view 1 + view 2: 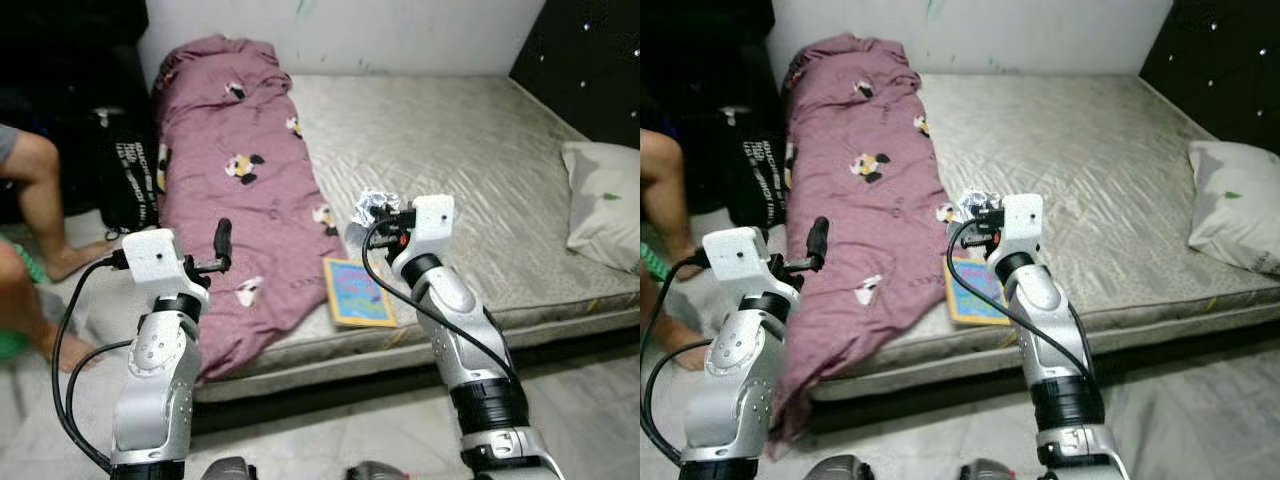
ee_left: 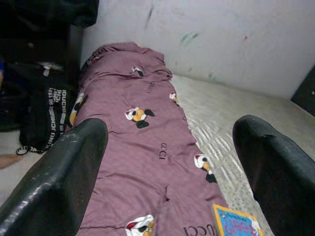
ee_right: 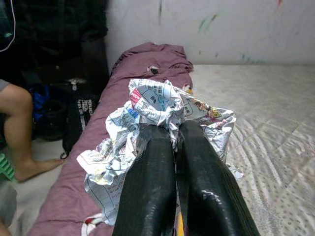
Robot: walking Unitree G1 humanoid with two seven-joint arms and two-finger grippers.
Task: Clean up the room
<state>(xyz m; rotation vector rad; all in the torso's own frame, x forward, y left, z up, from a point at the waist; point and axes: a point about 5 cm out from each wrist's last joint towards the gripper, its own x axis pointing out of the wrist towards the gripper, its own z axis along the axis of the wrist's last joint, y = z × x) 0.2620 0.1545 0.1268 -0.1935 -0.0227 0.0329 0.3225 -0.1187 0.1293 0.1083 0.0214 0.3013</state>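
My right gripper [image 1: 385,218] is shut on a crumpled newspaper [image 1: 372,207], held above the mattress edge; the right wrist view shows the paper [image 3: 157,118] pinched between both black fingers [image 3: 150,187]. Just below it a colourful picture book [image 1: 358,292] lies flat at the mattress's front edge. My left gripper [image 1: 222,245] is raised in front of the purple blanket [image 1: 235,170] and stands open, nothing between its fingers [image 2: 64,172]. The blanket [image 2: 142,147] lies in a long heap along the left side of the bed, hanging over its edge.
A bare grey mattress [image 1: 450,150] fills the middle. A white pillow [image 1: 610,205] lies at its right edge. A black bag [image 1: 125,175] stands on the floor left of the bed. A person's legs [image 1: 35,200] are at far left. Pale floor [image 1: 580,400] lies before the bed.
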